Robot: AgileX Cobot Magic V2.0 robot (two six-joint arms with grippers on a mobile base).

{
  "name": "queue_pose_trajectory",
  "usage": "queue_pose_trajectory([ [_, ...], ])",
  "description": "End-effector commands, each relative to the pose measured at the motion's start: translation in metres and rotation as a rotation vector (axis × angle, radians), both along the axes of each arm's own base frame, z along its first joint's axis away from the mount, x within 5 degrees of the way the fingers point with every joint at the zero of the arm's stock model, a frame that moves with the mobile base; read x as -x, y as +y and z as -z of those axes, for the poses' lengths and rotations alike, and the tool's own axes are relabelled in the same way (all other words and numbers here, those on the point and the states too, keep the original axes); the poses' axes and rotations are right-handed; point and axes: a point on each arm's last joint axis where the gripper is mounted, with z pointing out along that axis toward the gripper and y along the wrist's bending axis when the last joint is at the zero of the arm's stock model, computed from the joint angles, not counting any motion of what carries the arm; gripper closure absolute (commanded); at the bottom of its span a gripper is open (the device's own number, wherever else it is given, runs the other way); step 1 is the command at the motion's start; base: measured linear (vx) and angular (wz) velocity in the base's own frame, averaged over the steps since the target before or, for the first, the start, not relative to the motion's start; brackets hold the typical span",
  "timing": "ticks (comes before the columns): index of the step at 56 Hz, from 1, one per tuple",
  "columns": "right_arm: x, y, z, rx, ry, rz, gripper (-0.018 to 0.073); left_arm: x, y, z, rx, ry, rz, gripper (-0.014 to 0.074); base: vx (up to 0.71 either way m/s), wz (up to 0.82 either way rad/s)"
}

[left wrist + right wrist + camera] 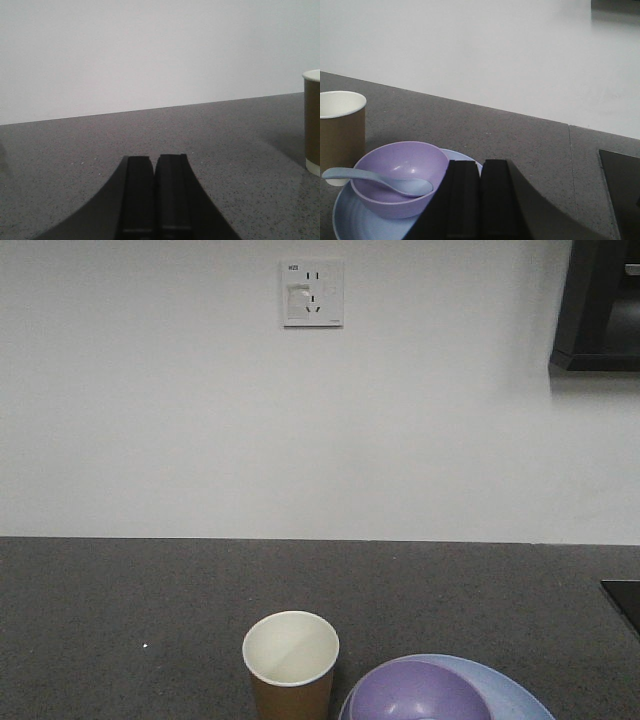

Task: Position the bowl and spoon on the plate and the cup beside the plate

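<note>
The cup [340,131] presents as paper: a matt brown outer wall, a white rim and a smooth white interior with a faint sheen. The bowl [400,176] looks like smooth matt plastic, lilac, with soft highlights only. The spoon [380,180] has a smooth pale blue-white surface, slightly glossier than the bowl, plastic or glazed, cannot tell which. The plate [355,217] is smooth, pale blue, low-sheen. The countertop [150,590] is dark grey, finely speckled, stone-like and matt. The left gripper [156,195] and right gripper [481,200] show plain matt black fingers. The wall [150,390] is flat matt white; the socket plate [312,293] appears smooth white plastic.
</note>
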Motion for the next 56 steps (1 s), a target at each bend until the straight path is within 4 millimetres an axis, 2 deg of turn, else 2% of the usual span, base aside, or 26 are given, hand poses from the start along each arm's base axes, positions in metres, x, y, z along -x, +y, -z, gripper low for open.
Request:
queue_pose_trajectory([
  [1, 0.000, -0.001, -0.015, -0.017, -0.098, 0.008, 0.0568, 0.003, 0.000, -0.016, 0.019, -0.118, 0.007, 0.0603, 0.00, 0.00],
  [7, 0.000, -0.001, -0.015, -0.017, -0.098, 0.008, 0.0568, 0.003, 0.000, -0.016, 0.019, -0.118, 0.007, 0.0603, 0.00, 0.00],
  [13, -0.006, -0.002, -0.002, 0.016, -0.103, 0.027, 0.0568, 0.003, 0.000, -0.016, 0.019, -0.118, 0.007, 0.0603, 0.00, 0.00],
  [23, -0.018, -0.006, 0.053, -0.059, -0.041, 0.123, 0.0568, 0.003, 0.000, -0.016, 0.019, -0.118, 0.007, 0.0603, 0.00, 0.00],
  [29, -0.013, -0.013, 0.082, -0.082, -0.089, 0.209, 0.0568, 0.003, 0.000, -0.016, 0.019, -0.118, 0.007, 0.0603, 0.00, 0.00],
  [35, -0.004, -0.017, 0.100, -0.121, -0.167, 0.279, 0.0568, 0.003, 0.000, -0.016, 0.019, -0.118, 0.007, 0.0603, 0.00, 0.00],
  [41, -0.004, -0.020, 0.110, -0.171, -0.176, 0.328, 0.0568, 0.003, 0.000, -0.016, 0.019, -0.118, 0.007, 0.0603, 0.00, 0.00],
  [56, -0.003, -0.021, 0.110, -0.153, -0.172, 0.345, 0.0568, 0.003, 0.000, -0.017, 0.019, -0.118, 0.007, 0.0603, 0.00, 0.00],
])
